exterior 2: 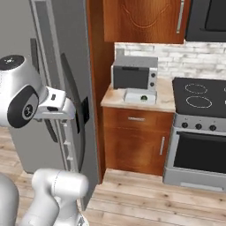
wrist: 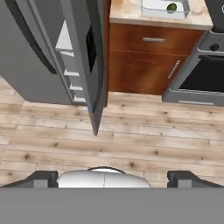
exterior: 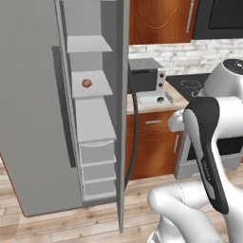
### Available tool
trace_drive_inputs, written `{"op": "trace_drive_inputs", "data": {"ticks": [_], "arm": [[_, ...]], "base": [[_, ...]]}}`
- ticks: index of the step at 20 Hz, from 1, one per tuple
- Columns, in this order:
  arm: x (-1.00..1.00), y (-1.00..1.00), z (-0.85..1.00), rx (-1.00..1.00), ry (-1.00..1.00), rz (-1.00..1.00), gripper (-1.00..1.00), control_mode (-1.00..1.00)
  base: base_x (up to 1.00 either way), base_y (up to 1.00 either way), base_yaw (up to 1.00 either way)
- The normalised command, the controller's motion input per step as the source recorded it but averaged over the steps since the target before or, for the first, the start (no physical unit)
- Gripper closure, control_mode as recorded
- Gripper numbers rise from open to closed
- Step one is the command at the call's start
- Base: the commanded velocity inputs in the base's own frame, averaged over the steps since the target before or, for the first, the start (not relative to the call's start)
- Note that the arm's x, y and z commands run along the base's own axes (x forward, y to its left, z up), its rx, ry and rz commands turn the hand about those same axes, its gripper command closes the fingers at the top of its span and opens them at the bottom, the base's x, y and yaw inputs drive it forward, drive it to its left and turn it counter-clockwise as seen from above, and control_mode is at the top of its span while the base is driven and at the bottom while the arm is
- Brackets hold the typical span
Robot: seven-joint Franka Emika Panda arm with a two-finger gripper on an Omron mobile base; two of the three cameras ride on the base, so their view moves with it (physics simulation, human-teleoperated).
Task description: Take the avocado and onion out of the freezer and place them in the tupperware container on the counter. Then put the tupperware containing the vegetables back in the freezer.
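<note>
In the left base view, the orange-brown round onion [exterior: 86, 83] sat on a pale shelf inside the open tall grey freezer [exterior: 38, 118], left of the beige speckled tabletop [exterior: 176, 97]. In the right base view, the dark green avocado [exterior 2: 144, 98] lay in the shallow pale tupperware container [exterior 2: 139, 97]. In the hand view, the gripper [wrist: 112, 177] stood apart, empty. The reach for the onion risked clipping the door edge.

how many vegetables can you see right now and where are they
2. The onion sits on a shelf inside the open freezer. The avocado lies in the tupperware container on the counter. More may be hidden.
</note>
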Motion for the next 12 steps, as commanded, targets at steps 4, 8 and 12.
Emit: {"op": "trace_drive_inputs", "data": {"ticks": [4, 8, 12], "arm": [[0.00, 0.00, 0.00, 0.00, 0.00, 0.00, -1.00, 1.00], [0.00, 0.00, 0.00, 0.00, 0.00, 0.00, -1.00, 1.00], [0.00, 0.00, 0.00, 0.00, 0.00, 0.00, -1.00, 1.00]], "base": [[-0.06, 0.99, 0.00], [0.06, 0.80, -0.01], [0.36, 0.38, -0.08]]}}
